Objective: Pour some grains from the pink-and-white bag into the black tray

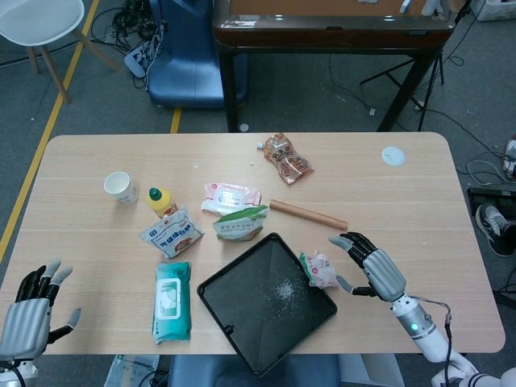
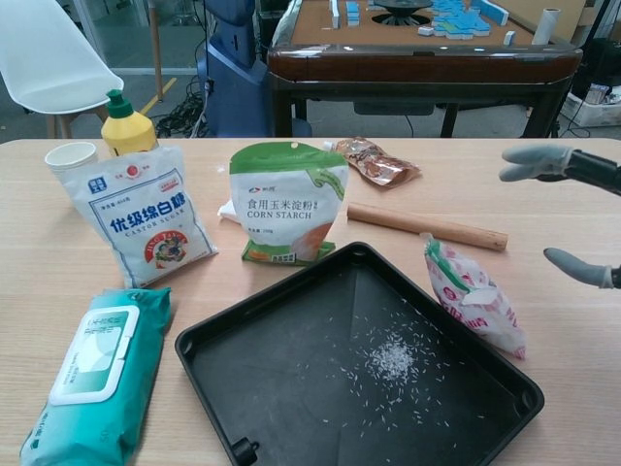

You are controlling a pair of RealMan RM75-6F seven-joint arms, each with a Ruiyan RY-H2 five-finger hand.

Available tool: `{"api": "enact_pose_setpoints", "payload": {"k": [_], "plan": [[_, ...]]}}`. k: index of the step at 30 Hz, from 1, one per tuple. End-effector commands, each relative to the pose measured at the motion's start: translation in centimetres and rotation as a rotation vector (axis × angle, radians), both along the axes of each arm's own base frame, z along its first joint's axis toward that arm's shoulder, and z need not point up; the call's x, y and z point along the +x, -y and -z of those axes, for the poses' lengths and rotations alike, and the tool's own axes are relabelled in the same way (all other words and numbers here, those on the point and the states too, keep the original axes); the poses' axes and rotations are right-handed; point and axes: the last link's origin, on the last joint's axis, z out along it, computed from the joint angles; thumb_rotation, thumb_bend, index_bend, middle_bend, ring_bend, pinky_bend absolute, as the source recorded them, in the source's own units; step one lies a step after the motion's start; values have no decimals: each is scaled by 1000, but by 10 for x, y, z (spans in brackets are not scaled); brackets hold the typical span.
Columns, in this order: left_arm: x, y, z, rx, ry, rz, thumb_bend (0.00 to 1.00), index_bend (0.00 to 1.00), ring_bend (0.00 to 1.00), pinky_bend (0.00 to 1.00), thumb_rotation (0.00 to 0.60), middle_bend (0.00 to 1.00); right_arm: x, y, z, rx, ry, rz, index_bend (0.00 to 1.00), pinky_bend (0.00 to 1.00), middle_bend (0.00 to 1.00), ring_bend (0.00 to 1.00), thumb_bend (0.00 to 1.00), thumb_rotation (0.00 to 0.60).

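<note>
The pink-and-white bag lies on the table, leaning against the right edge of the black tray. A small patch of white grains lies in the middle of the tray. My right hand hovers open just right of the bag, fingers spread, not touching it. My left hand is open at the table's front left corner, holding nothing, far from the tray.
A corn starch pouch, a sugar bag, a wet-wipes pack, a yellow bottle and a paper cup stand left of and behind the tray. A wooden rolling pin lies behind the bag.
</note>
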Motion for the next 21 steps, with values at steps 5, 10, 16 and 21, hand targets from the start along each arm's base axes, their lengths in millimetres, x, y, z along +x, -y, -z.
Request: {"api": "enact_pose_setpoints", "payload": {"k": [5,10,16,21], "plan": [[-1,-5,-5,10,-8,11,279,164,0,34,600,65,-11,-13,-57,-207,-176,133,81,118,227,135,383,600],[-4,-7,-5,9,-5,10,278,164,0,35,600,65,-31,-17,-83,-292,-328,264,194,184,309,179,383,600],[-6,-8,-2,9,-2,15,278,164,0,35,600,65,-39,-28,-98,-316,-429,360,207,185,313,179,383,600],[-5,-10,2,2,5,25,278,164,0,35,600,65,-40,-39,-106,-320,-428,399,207,184,313,179,383,600]]}}
